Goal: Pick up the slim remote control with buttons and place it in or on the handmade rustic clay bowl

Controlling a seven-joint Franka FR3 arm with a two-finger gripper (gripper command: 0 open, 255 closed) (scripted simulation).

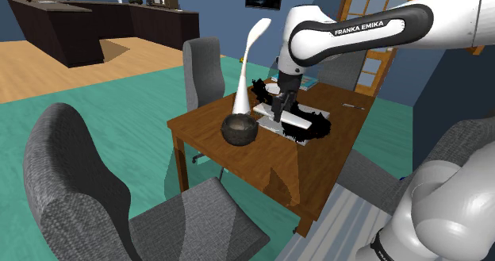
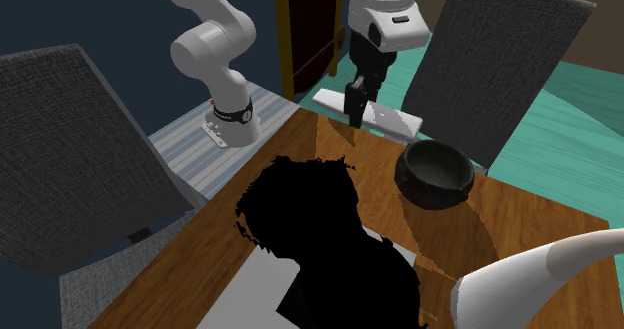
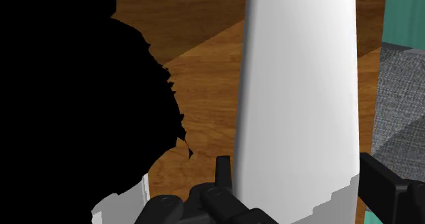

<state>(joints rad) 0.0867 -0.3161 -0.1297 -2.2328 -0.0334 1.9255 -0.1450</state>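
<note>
blocked: tall white curved piece (image 1: 242, 85) beside bowl (image 1: 239, 130), black mass (image 2: 320, 227) | open: above bowl

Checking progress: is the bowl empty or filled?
Empty: the bowl is bare inside; the white remote is clasped in the gripper, apart from it.

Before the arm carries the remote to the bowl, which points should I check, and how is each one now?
1. White remote clasped in the tool: ok.
2. Dark bowl upright, nothing in it: ok.
3. Remote above the bowl: not ok, it is off to one side.
4. Remote lifted clear of the table: cannot tell.
5. Tall white curved ornament out of the path: ok, it is beyond the bowl.
</note>
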